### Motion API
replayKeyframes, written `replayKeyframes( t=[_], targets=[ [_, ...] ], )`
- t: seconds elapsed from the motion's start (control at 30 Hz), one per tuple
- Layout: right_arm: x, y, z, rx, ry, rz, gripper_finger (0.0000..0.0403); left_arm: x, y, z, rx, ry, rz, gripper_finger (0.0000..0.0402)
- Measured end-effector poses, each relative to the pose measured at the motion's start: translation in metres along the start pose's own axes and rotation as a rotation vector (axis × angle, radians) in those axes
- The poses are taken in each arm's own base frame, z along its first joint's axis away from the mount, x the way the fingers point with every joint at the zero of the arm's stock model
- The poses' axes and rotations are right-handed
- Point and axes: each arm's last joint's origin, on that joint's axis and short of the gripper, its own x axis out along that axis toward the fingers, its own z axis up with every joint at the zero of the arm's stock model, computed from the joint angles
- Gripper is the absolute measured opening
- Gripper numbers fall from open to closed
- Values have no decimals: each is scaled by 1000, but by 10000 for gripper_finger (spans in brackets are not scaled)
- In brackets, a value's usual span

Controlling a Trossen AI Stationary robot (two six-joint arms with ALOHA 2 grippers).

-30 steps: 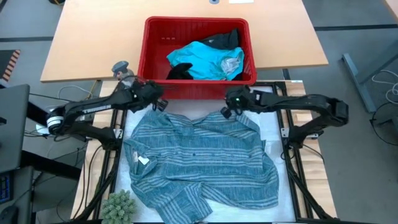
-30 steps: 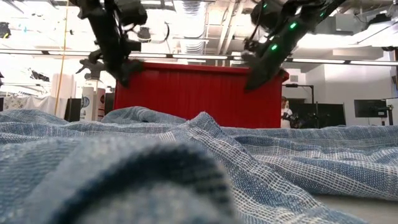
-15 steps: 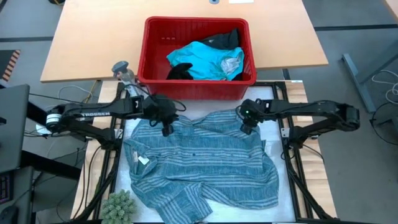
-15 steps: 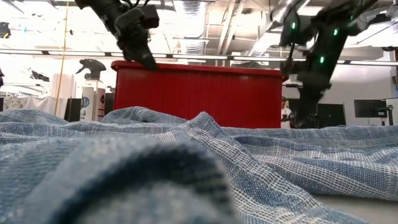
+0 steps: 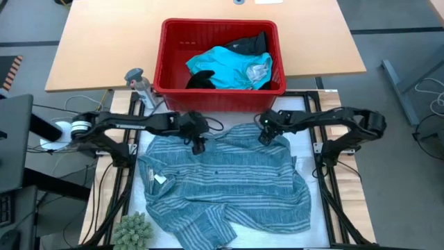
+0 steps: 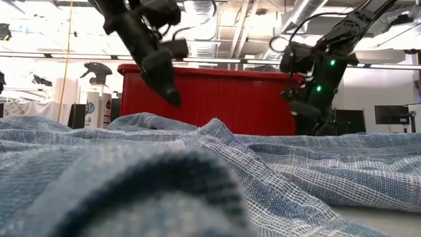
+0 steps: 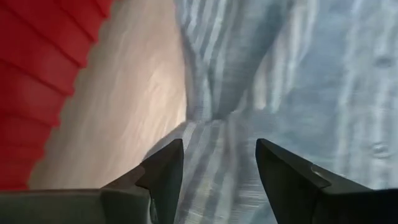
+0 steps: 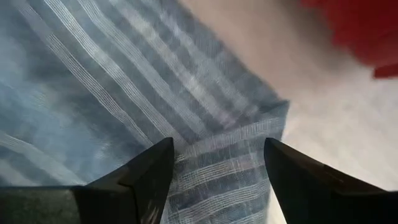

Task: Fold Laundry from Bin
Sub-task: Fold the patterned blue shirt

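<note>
Bin (image 5: 173, 62), turquoise garment (image 5: 225, 66) inside

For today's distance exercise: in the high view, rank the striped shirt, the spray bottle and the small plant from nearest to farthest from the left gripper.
1. Striped shirt: directly under the left gripper, at its top edge.
2. Spray bottle: beside the bin's left wall, beyond the gripper.
3. Small plant: at the table's near left corner, farthest.
</note>
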Motion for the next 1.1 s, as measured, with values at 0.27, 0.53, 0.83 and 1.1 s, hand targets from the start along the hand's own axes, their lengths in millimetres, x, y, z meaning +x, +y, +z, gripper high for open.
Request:
replayKeyframes(
  t=[0.27,0.53,0.83,1.1],
  targets=[
    [14,-1,-6,86,72,-99,222,26,-2,-11,-6,108,28,182],
    [2,-5,-8,132,59,-122,20,25,8,-12,-33,111,211,44],
    [-38,-14,1,168,-45,-125,18,23,13,-10,-50,93,276,1],
    [-57,-18,-2,173,-77,-112,18,25,22,-4,67,53,243,18]
  ],
)
